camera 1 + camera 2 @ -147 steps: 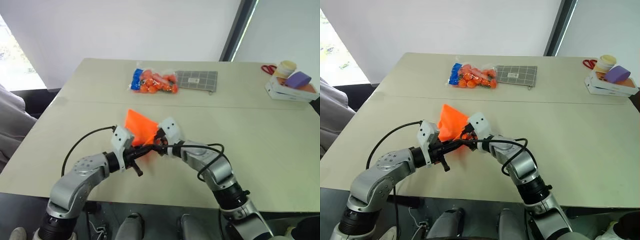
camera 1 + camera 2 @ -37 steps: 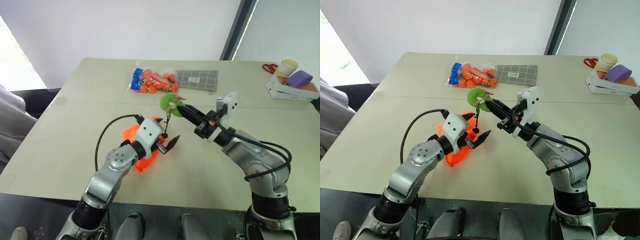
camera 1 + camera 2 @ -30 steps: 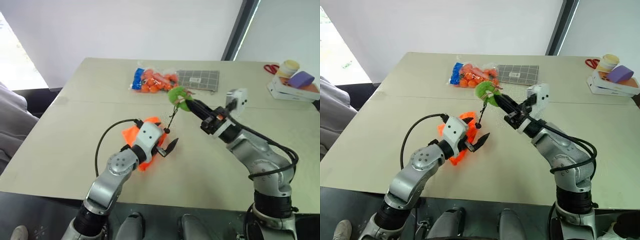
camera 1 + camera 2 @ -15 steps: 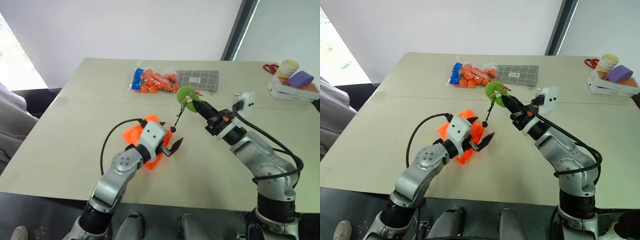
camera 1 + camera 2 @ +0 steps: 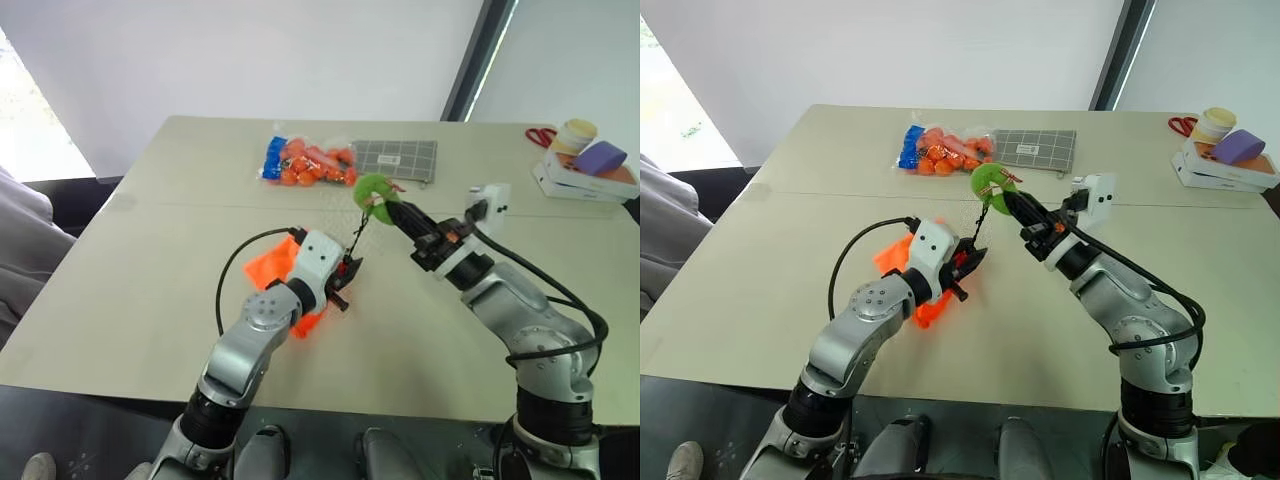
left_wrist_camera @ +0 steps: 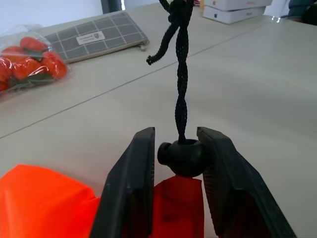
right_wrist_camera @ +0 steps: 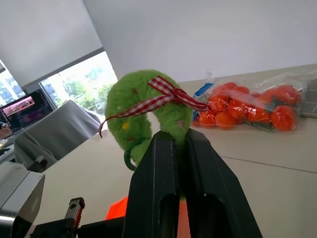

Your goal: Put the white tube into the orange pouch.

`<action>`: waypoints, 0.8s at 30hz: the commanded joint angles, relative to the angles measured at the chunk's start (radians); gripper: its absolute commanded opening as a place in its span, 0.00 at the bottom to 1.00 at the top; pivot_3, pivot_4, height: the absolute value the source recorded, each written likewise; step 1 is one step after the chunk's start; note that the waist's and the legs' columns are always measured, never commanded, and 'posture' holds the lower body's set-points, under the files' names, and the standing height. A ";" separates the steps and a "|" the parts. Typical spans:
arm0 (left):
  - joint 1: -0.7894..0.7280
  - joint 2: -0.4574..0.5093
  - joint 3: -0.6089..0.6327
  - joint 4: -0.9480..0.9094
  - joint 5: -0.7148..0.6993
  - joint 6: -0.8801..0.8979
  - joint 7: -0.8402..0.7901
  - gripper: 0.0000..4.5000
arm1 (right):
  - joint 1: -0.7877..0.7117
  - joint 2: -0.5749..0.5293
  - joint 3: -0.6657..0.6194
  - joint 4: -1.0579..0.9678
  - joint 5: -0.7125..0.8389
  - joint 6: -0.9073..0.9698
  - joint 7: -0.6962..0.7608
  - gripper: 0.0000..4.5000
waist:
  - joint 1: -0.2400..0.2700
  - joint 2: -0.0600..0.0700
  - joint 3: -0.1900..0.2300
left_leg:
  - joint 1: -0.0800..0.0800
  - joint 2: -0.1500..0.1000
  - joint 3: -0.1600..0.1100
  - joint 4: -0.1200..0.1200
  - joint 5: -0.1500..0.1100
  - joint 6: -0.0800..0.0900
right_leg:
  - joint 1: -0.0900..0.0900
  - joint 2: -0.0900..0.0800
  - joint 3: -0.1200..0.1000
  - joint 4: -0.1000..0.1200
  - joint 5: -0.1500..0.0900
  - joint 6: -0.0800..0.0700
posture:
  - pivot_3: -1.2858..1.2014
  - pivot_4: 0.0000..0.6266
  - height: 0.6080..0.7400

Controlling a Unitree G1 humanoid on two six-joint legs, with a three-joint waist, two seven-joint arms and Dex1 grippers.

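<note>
- Orange pouch [image 5: 272, 268] lies bunched just behind left gripper [image 6: 180, 161], whose fingers pinch the cord's black toggle [image 6: 180, 157].
- Right gripper [image 7: 176, 148] clamps the green plush ring, cord [image 6: 182, 89] taut between them.
- White tube: can't see it, presumably inside.

Beige table [image 5: 150, 250] with orange pouch [image 5: 270, 268], clear bag [image 5: 305, 162], grey case [image 5: 395, 159].

L arm bent, reaching fwd-right, gripper [image 6: 177, 148] level, fingers [image 6: 133, 168] pinched on black cord stopper [image 6: 179, 157]. R arm reaching fwd-left, gripper [image 7: 179, 144] tilted slightly up, clamped on green plush ring.
</note>
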 commanded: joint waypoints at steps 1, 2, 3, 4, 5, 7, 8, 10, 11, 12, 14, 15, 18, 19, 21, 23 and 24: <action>-0.032 0.029 0.037 -0.031 -0.027 -0.006 -0.039 0.37 | -0.020 -0.005 -0.004 -0.032 0.014 -0.017 0.010 0.00 | -0.001 0.000 0.000 | 0.000 0.000 0.000 0.000 0.000 0.000 | 0.000 0.000 0.000 0.000 0.000 0.000 | 0.52 0.24 0.88; -0.040 0.052 0.043 -0.029 -0.033 -0.016 -0.063 0.37 | -0.021 -0.003 -0.003 -0.030 0.014 -0.019 0.013 0.00 | -0.001 0.000 0.000 | 0.000 0.000 0.000 0.000 0.000 0.000 | 0.000 0.000 0.000 0.000 0.000 0.000 | 0.52 0.24 0.88; -0.045 0.068 0.048 -0.027 -0.038 -0.023 -0.081 0.37 | -0.022 -0.002 -0.002 -0.029 0.014 -0.021 0.015 0.00 | -0.002 0.000 0.000 | 0.000 0.000 0.000 0.000 0.000 0.000 | 0.000 0.000 0.000 0.000 0.000 0.000 | 0.52 0.24 0.88; -0.047 0.077 0.050 -0.025 -0.042 -0.029 -0.091 0.37 | -0.023 -0.001 -0.001 -0.028 0.014 -0.022 0.016 0.00 | -0.002 0.000 0.000 | 0.000 0.000 0.000 0.000 0.000 0.000 | 0.000 0.000 0.000 0.001 0.000 0.000 | 0.52 0.24 0.88; -0.046 0.084 0.064 -0.029 -0.074 -0.039 -0.123 0.37 | -0.023 0.001 -0.001 -0.027 0.016 -0.023 0.020 0.00 | -0.002 0.000 0.000 | 0.000 0.000 0.000 0.000 0.000 0.000 | -0.001 0.000 0.000 0.001 0.000 0.000 | 0.52 0.24 0.88; -0.046 0.104 0.084 -0.027 -0.118 -0.058 -0.177 0.37 | -0.022 0.003 -0.002 -0.025 0.021 -0.025 0.027 0.00 | -0.001 0.000 0.000 | 0.000 0.000 0.000 0.000 0.000 0.000 | 0.000 0.000 0.000 0.001 0.000 0.000 | 0.52 0.24 0.88; -0.047 0.115 0.099 -0.020 -0.140 -0.061 -0.204 0.37 | -0.021 0.004 -0.001 -0.025 0.024 -0.026 0.032 0.00 | -0.001 0.000 0.000 | 0.000 0.000 0.000 0.000 0.000 0.000 | 0.000 0.000 0.000 0.000 0.000 0.000 | 0.52 0.24 0.88; -0.054 0.130 0.133 0.001 -0.182 -0.066 -0.244 0.37 | -0.017 0.004 0.000 -0.025 0.027 -0.027 0.045 0.00 | 0.000 0.000 0.000 | 0.000 0.000 0.000 0.000 0.000 0.000 | 0.000 0.000 0.000 0.000 0.000 0.000 | 0.52 0.24 0.88; -0.059 0.125 0.169 0.015 -0.229 -0.057 -0.265 0.37 | -0.015 0.001 0.005 -0.025 0.022 -0.028 0.053 0.00 | 0.000 0.000 0.000 | 0.000 0.000 0.000 0.000 0.000 0.000 | 0.000 0.000 0.000 0.000 0.000 0.000 | 0.52 0.24 0.88; -0.065 0.126 0.196 0.029 -0.269 -0.048 -0.289 0.37 | -0.012 -0.002 0.010 -0.025 0.013 -0.031 0.059 0.00 | 0.000 0.000 0.000 | 0.000 0.000 0.000 0.000 0.000 0.000 | 0.000 0.000 0.000 0.000 0.000 0.000 | 0.52 0.24 0.88; -0.075 0.143 0.230 0.057 -0.321 -0.046 -0.338 0.37 | -0.010 -0.004 0.020 -0.023 -0.003 -0.037 0.069 0.00 | -0.001 0.000 0.000 | 0.000 0.000 0.000 0.000 0.000 0.000 | 0.000 0.000 0.000 0.000 0.000 0.000 | 0.52 0.24 0.88; -0.079 0.154 0.236 0.071 -0.333 -0.048 -0.357 0.37 | -0.011 -0.003 0.023 -0.022 -0.007 -0.040 0.071 0.00 | -0.002 0.000 0.000 | 0.000 0.000 0.000 0.000 0.000 0.000 | 0.000 0.000 0.000 0.000 0.000 0.000 | 0.52 0.24 0.88; -0.096 0.175 0.258 0.113 -0.375 -0.052 -0.406 0.37 | -0.010 0.002 0.028 -0.019 -0.016 -0.050 0.075 0.00 | -0.002 0.000 0.000 | 0.000 0.000 0.000 0.000 0.000 0.000 | 0.000 0.000 0.000 0.000 0.000 0.000 | 0.52 0.24 0.88; -0.103 0.177 0.268 0.128 -0.389 -0.050 -0.412 0.42 | -0.007 0.003 0.031 -0.019 -0.019 -0.053 0.077 0.00 | -0.002 0.000 0.000 | 0.000 0.000 0.000 0.000 0.000 0.000 | 0.000 0.000 0.000 0.000 0.000 0.000 | 0.52 0.24 0.88; -0.116 0.186 0.278 0.149 -0.409 -0.041 -0.426 0.57 | -0.001 0.003 0.035 -0.022 -0.025 -0.058 0.080 0.00 | -0.001 0.000 0.000 | 0.000 0.000 0.000 0.000 0.000 0.000 | 0.000 0.000 0.000 0.000 0.000 0.000 | 0.52 0.24 0.88; -0.117 0.203 0.277 0.163 -0.424 -0.038 -0.456 0.78 | 0.006 0.001 0.041 -0.027 -0.032 -0.062 0.083 0.00 | -0.001 0.000 0.000 | 0.000 0.000 0.000 0.000 0.000 0.000 | 0.000 0.000 0.000 0.000 0.000 0.000 | 0.52 0.24 0.88; -0.119 0.208 0.288 0.183 -0.446 -0.018 -0.469 0.89 | 0.008 0.001 0.045 -0.028 -0.037 -0.065 0.084 0.00 | -0.001 0.000 0.000 | 0.000 0.000 0.000 0.000 0.000 0.000 | 0.000 0.000 0.000 0.000 0.000 0.000 | 0.52 0.24 0.88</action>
